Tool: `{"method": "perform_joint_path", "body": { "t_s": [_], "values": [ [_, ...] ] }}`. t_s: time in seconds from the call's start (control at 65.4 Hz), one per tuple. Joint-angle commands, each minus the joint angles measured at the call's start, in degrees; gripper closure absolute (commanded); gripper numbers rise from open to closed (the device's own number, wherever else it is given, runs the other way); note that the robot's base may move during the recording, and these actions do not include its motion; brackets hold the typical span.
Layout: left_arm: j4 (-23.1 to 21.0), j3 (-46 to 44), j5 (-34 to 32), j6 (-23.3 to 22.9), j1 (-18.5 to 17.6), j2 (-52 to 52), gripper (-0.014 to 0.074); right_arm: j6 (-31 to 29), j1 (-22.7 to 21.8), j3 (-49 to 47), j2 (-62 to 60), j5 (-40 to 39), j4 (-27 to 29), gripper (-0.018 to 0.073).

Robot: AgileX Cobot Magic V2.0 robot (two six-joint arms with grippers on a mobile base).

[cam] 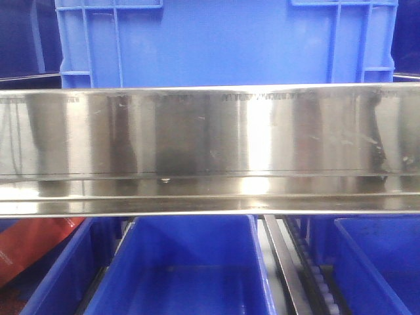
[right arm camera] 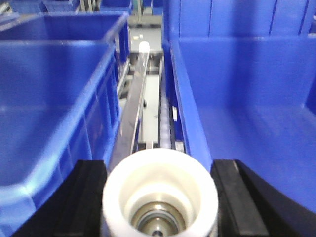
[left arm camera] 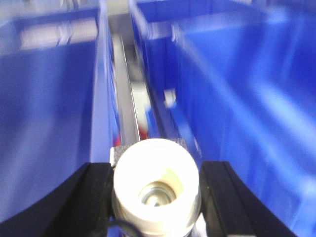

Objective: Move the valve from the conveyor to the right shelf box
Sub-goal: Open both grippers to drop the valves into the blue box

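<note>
Shelf front: A broad steel band (cam: 210, 147) runs across the front view from edge to edge. It is polished to a mirror finish, finely scratched, smeared dark in places, and folded into a lip along its lower edge.
Upper level: A blue ribbed crate (cam: 223, 42) of moulded plastic is seen behind and above the band.
Lower level: Open blue plastic bins with smooth walls are seen below the band. A centre bin (cam: 187, 262) and a right shelf bin (cam: 377, 262) are parted by a flat metal strip (cam: 282, 262) and a roller track (cam: 318, 275) of small pale rollers. A red-orange object (cam: 33, 246) is partly hidden at the lower left and cannot be identified.
Room: Little is shown. Only more blue containers and a grey surface are made out far off in the right wrist view.
Left gripper (left arm camera: 157, 173): Its black fingers (left arm camera: 94, 197) are closed against both sides of the left-hand valve (left arm camera: 158, 163). This is a cream-white cylinder with a round bore and a metal centre. The view is blurred. The valve is held over a metal rail (left arm camera: 126, 98) between two blue bins.
Right gripper (right arm camera: 159, 168): Its black fingers (right arm camera: 234, 197) are pressed to both sides of the right-hand valve (right arm camera: 160, 182), which has the same white, hollow, metal-cored form.
Position of right-hand valve: It is held above the gap between a near-left bin (right arm camera: 54, 98) and a near-right bin (right arm camera: 247, 98). The gap is occupied by a bright rail (right arm camera: 131, 118) tipped with a white cap (right arm camera: 144, 48).
</note>
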Motion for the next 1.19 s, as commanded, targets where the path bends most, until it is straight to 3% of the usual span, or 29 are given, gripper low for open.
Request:
{"method": "perform_joint_path", "body": {
  "t_s": [0.0,0.184,0.428,0.581,0.918,1.04,1.177],
  "values": [
    [0.3,-4.1,-2.7,0.0,-4.1,2.5,0.0708,-0.1,2.0,-4.6,1.8,-6.6,0.6,0.0713],
    [1.7,-17.1,-2.3,0.0,-14.6,11.7,0.0708,-0.1,9.8,-17.0,10.1,-6.3,0.6,0.0713],
    [1.6,-30.1,-2.3,0.0,-22.7,26.4,0.0708,-0.1,19.8,-28.9,23.0,-5.2,0.6,0.0713],
    [1.6,-32.8,-2.8,0.0,-23.4,34.4,0.0708,-0.1,21.8,-30.3,31.2,-5.1,0.6,0.0713],
    [2.4,-32.8,0.6,0.0,-23.2,43.8,0.0708,-0.1,21.8,-30.3,43.7,-2.1,0.6,0.0702],
    [2.4,-32.8,2.5,0.0,-22.9,44.7,0.0641,-0.1,21.8,-30.3,45.4,-1.9,0.6,0.0585],
    [2.4,-32.8,3.7,-0.6,-22.4,45.0,0.0437,-0.1,21.8,-30.8,45.5,-1.8,0.6,0.0345]
  ]
}}
